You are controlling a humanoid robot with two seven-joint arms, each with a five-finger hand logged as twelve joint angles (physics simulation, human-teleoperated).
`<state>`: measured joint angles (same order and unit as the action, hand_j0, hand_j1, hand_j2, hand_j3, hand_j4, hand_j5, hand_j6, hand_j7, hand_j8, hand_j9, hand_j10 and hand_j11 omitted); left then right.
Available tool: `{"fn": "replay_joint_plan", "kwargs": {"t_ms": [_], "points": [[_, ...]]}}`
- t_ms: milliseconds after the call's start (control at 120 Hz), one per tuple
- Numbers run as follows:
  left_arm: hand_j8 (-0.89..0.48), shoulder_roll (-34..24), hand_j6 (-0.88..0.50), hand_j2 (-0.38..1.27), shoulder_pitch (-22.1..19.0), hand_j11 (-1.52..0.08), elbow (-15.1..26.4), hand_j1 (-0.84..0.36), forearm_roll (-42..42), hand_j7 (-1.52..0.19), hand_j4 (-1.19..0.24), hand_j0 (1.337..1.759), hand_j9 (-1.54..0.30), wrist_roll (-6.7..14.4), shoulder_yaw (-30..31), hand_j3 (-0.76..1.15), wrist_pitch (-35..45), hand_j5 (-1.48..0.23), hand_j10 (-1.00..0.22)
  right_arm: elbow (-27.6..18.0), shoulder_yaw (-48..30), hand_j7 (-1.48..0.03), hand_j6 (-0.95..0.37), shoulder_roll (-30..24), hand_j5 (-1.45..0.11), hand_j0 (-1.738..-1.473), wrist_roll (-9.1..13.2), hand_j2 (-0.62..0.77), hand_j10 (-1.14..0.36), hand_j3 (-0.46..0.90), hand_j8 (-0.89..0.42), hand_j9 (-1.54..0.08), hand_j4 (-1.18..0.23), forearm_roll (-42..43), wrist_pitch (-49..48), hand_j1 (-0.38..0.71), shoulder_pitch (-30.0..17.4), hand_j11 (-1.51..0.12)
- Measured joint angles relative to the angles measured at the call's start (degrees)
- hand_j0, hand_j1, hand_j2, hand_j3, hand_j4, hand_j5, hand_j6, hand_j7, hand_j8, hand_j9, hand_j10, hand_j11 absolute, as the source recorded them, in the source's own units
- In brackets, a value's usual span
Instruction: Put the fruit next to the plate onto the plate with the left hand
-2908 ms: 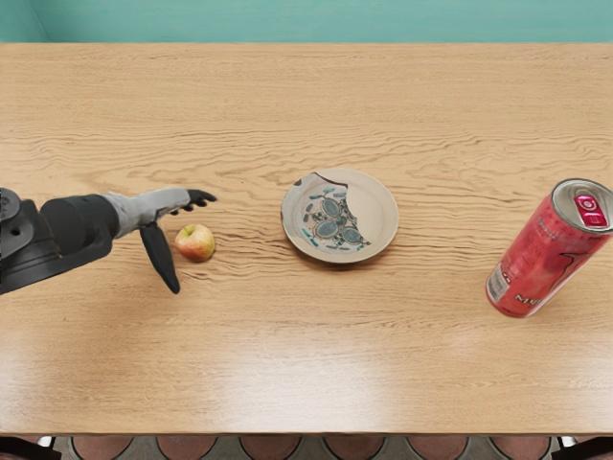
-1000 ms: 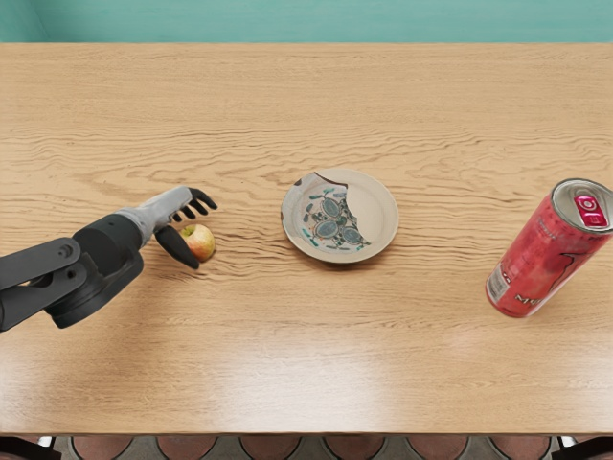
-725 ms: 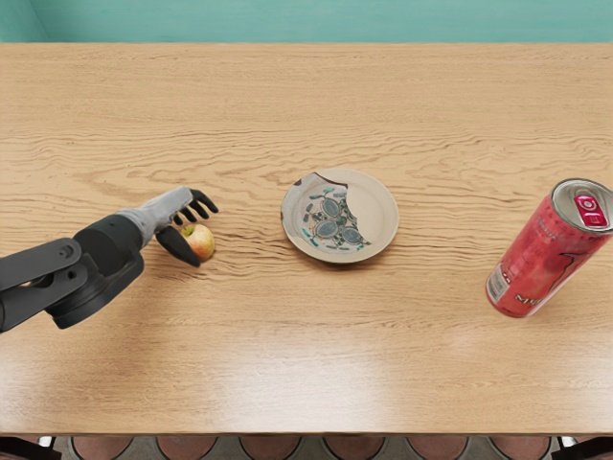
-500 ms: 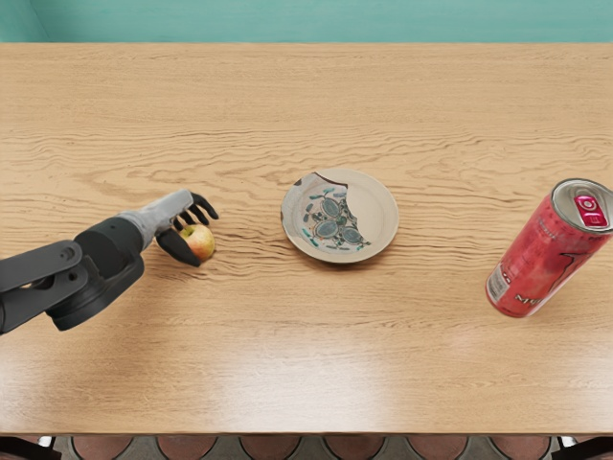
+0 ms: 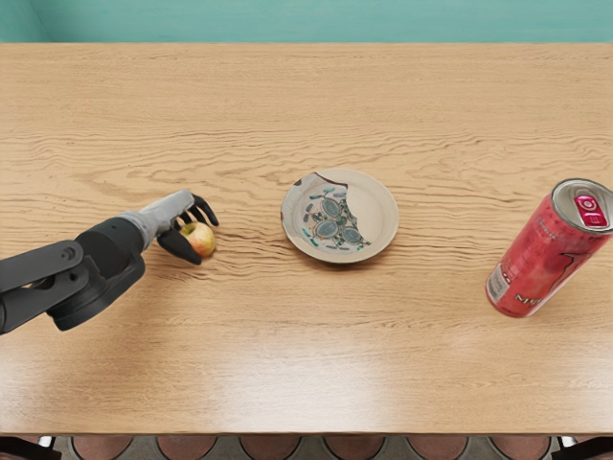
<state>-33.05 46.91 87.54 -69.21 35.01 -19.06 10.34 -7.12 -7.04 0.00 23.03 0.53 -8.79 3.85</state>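
The left hand (image 5: 180,222) has drawn its fingers (image 5: 205,211) down from spread to curled over the apple (image 5: 200,240), with the thumb on the near side, so it now grasps the fruit. The apple remains on the table (image 5: 287,355), left of the plate (image 5: 381,211) and apart from it. The lift appears to be the next step.

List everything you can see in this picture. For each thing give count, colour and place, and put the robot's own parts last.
wooden table: one, light brown, fills the view.
teal wall: one, along the top edge behind the table.
small yellow-red apple: one, on the table, left of the plate and apart from it.
round patterned ceramic plate: one, cream with teal motifs, near the middle.
red drink can: one, silver top, far right.
left arm: one, dark grey, enters from the left edge.
left hand: one, grey with black fingers, curled around the apple.
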Motion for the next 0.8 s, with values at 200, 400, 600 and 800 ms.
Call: {"fn": "replay_joint_plan", "kwargs": {"t_ms": [200,400,600,800], "points": [[-0.45,-0.3,-0.46,0.25,0.1,-0.77,0.0,-0.27,-0.1,-0.78,-0.58,1.656,-0.77,0.0,0.0,0.0,0.0,-0.78,-0.59,0.0,0.0,0.0,0.0,0.0,0.0,-1.658,0.0,0.0,0.0,0.0,0.0,0.0,0.0,0.1,0.0,-0.35,0.1,0.0],[-0.45,-0.5,-0.47,0.29,0.3,-0.84,0.0,-0.26,-0.1,-0.84,-0.63,1.655,-0.84,0.0,0.0,0.0,0.0,-0.85,-0.64,0.0,0.0,0.0,0.0,0.0,0.0,-1.658,0.0,0.0,0.0,0.0,0.0,0.0,0.0,0.1,0.0,-0.35,0.1,0.0],[-0.45,-0.6,-0.46,0.34,2.3,-0.9,0.4,-0.26,0.2,-0.9,-0.67,1.655,-0.9,0.0,-0.2,0.0,-0.2,-0.91,-0.65,0.0,0.0,0.0,0.0,0.0,0.0,-1.658,0.0,0.0,0.0,0.0,0.0,0.0,0.0,0.0,0.0,-0.35,0.4,0.0],[-0.41,-1.1,-0.43,0.35,6.7,-0.94,2.1,-0.28,0.5,-0.93,-0.7,1.654,-0.94,0.0,-0.8,0.0,-0.7,-0.96,-0.62,0.0,0.0,0.0,0.0,0.0,0.0,-1.658,0.0,0.0,0.0,0.0,0.0,0.0,0.0,0.0,0.0,-0.35,1.0,0.0]]}}
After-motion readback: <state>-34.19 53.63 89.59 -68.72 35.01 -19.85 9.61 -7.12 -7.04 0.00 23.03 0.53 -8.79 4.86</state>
